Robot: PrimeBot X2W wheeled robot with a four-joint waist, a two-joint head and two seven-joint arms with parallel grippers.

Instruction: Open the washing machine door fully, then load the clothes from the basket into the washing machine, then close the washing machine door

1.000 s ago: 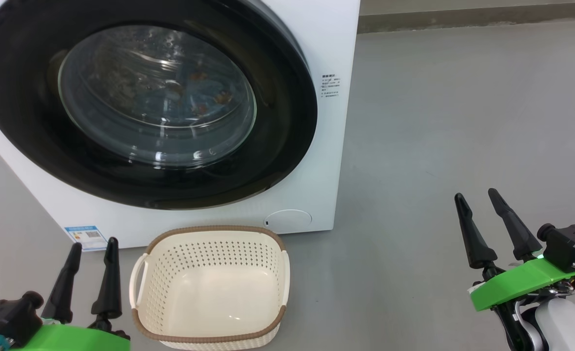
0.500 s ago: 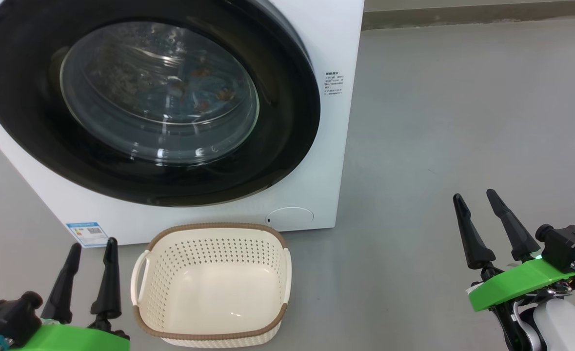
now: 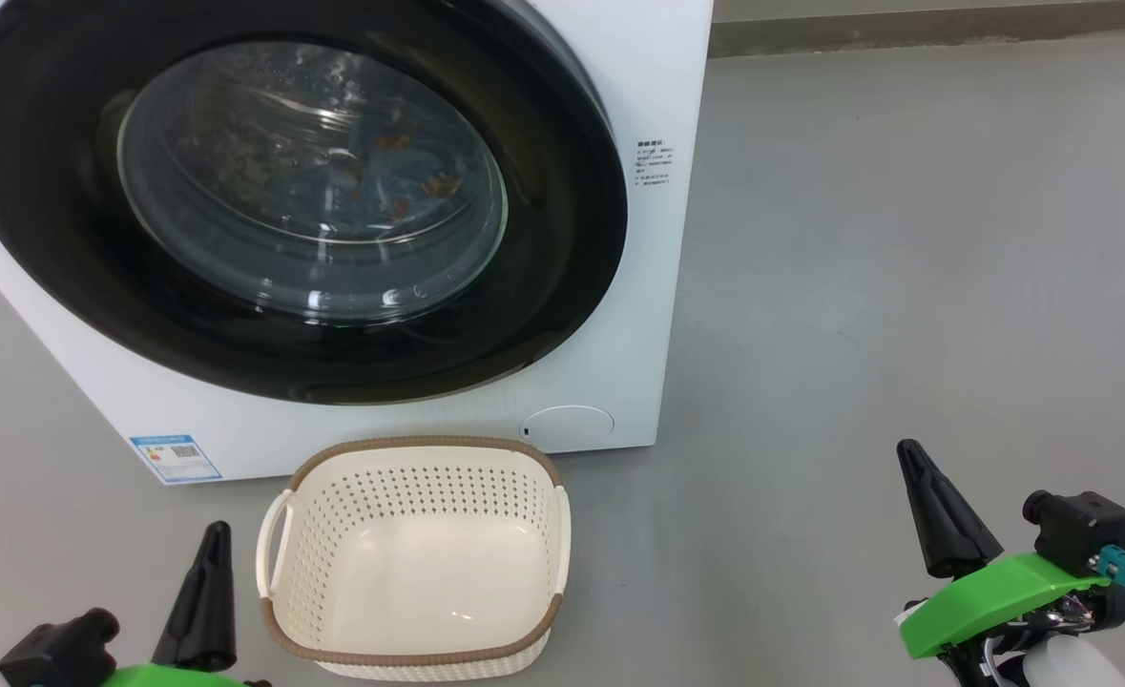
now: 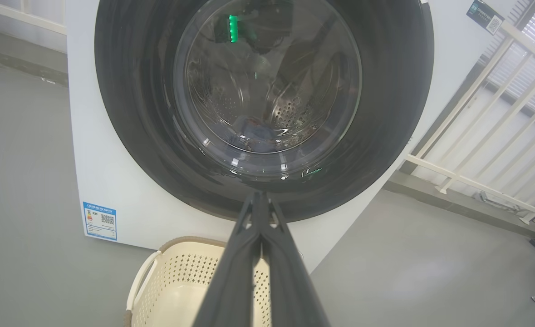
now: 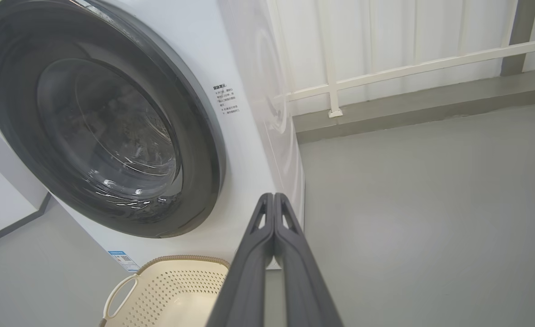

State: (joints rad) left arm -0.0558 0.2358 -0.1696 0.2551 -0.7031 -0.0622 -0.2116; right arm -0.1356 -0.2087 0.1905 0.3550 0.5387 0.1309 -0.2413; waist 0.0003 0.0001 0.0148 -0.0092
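Grey floor (image 3: 906,239) carries everything and runs back to a raised kerb at its far edge. The washing machine door (image 3: 309,191) lies flush against the white washing machine (image 3: 653,76), and I can see no gap along the black rim. Behind the glass the clothes (image 3: 400,186) sit low in the drum, blue with orange flecks. Just in front of the machine, below the door and near the round flap (image 3: 567,423), the basket (image 3: 419,445) stands empty on the floor.

Further out, the left end effector (image 3: 217,534) hovers beside the basket's left handle. The right end effector (image 3: 913,458) hangs well apart from it over bare floor. Both are clenched on nothing, fingers pressed together.

By my reading all three parts look finished, so the step in hand is a check and a tidy retreat. To do it well, confirm the rim is seated all round, since a door merely resting would look much the same. Then draw the arms back without nudging the light basket.
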